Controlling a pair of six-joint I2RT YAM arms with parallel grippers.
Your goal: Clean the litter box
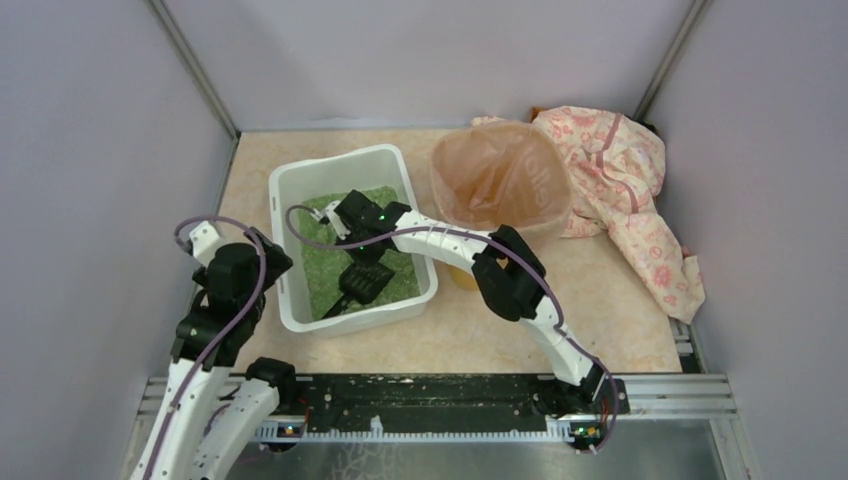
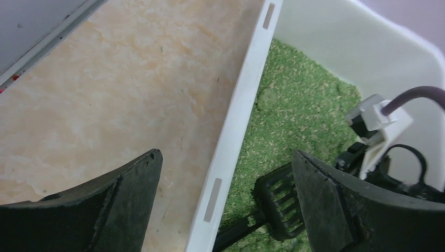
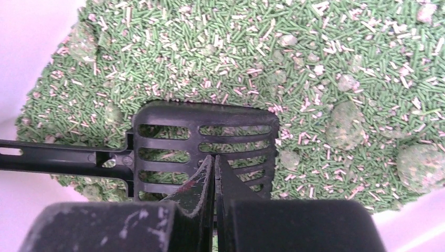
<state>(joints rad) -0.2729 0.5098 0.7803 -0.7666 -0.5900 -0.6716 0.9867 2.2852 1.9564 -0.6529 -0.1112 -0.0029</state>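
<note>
The right claw [image 3: 214,157] is shut tight, its two fingers pressed together with the tips right over the black scoop [image 3: 204,113]. The scoop lies flat on the green litter [image 3: 236,52], handle pointing left. Round lumps [image 3: 343,126] sit in the litter to its right. All this is inside the white litter box [image 1: 340,160]. The left claw [image 2: 226,156] is wide open over the box's left wall. Right of the box stands an orange bin [image 1: 500,180], with a pink cloth [image 1: 620,170] beside it.
</note>
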